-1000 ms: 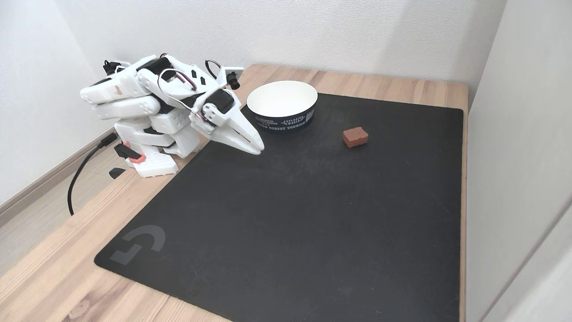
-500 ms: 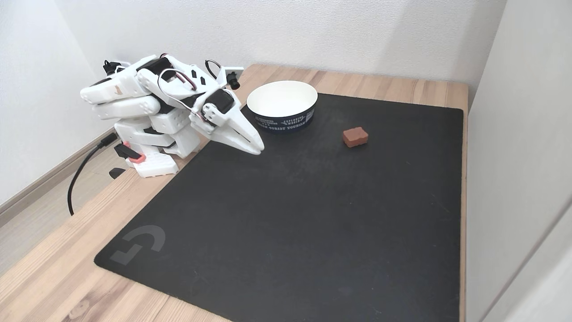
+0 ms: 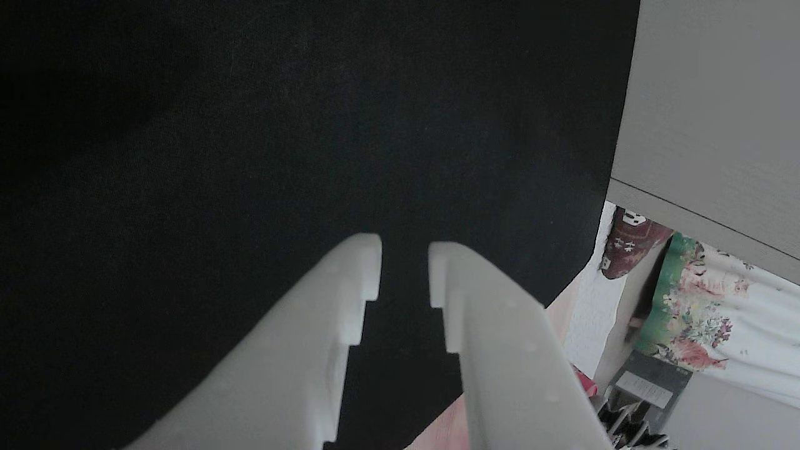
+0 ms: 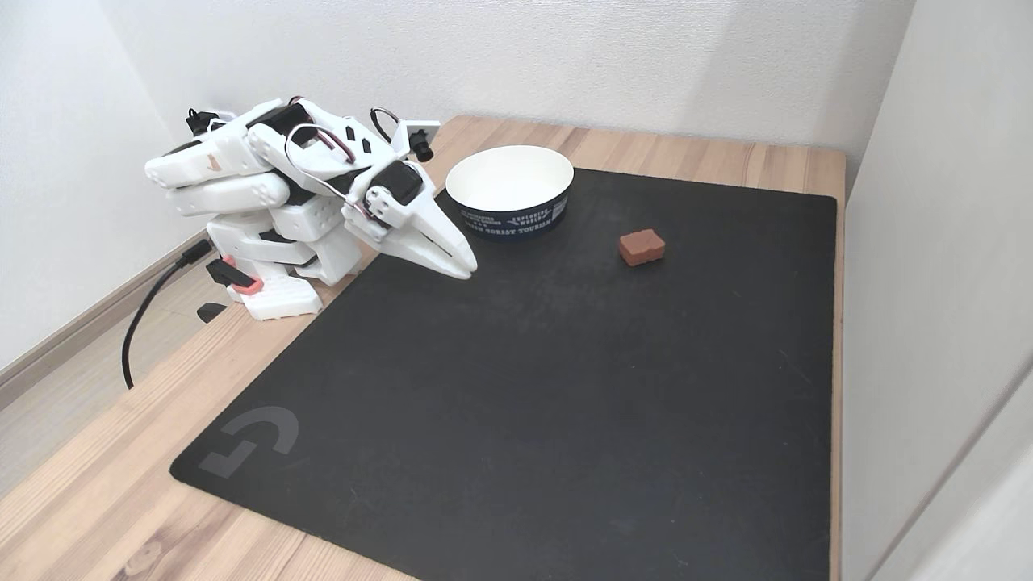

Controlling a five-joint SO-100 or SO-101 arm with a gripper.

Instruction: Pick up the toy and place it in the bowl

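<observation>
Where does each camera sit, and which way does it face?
Other view: rides behind the claw, looking along its two fingers at the black mat.
Fixed view: stands high off the table's near corner, looking down at the folded arm, bowl and toy.
Shared: the claw, slightly parted, and the mat.

One toy (image 4: 642, 246), one bowl (image 4: 510, 191), one black mat (image 4: 524, 387).

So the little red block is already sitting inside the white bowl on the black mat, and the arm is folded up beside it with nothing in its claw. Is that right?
Not quite. The fixed view shows the red block lying on the black mat, to the right of the white bowl and apart from it, not inside. The rest holds: the arm is folded beside the bowl, and its claw holds nothing.
</observation>
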